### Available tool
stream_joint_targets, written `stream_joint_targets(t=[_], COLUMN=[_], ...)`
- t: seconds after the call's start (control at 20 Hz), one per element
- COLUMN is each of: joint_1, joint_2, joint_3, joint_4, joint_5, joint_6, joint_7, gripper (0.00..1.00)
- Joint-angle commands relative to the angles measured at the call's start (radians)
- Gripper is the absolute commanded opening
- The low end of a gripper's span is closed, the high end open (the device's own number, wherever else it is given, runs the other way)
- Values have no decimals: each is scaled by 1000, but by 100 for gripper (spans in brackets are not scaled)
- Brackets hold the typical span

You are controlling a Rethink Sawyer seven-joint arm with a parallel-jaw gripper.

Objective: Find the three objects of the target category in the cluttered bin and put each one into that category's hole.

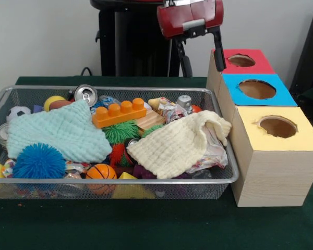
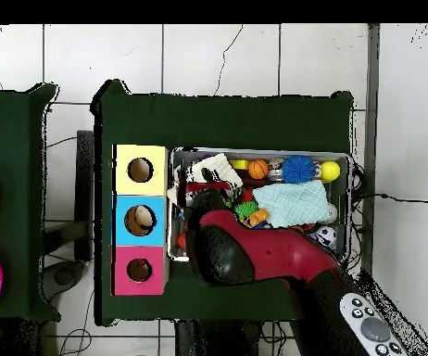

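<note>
The silver wire-mesh bin is full of clutter and also shows in the overhead view. The red-topped box's hole is at the far end of the box row; it also shows in the overhead view. My gripper hangs from the red arm above the bin's far right corner, just left of the red-topped box. I see nothing in it. In the overhead view the arm covers it. No striped orange toy shows. A small tan thing peeks out behind the bricks; I cannot tell what it is.
A mint knitted cloth and a cream one cover much of the bin. Also there: an orange brick, spiky balls blue and green, a can, a small basketball. Blue-topped and yellow-topped holes sit nearer the camera.
</note>
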Motion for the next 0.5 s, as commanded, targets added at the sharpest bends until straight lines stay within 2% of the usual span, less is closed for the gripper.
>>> stream_joint_targets(t=[0.05,0.15,0.5], joint_1=[-1,3,40], joint_2=[157,181,287], joint_3=[-37,-40,-116], joint_4=[-198,-222,-277], joint_5=[-138,-167,-273], joint_6=[41,22,-156], joint_7=[-41,-31,31], gripper=[100,100,100])
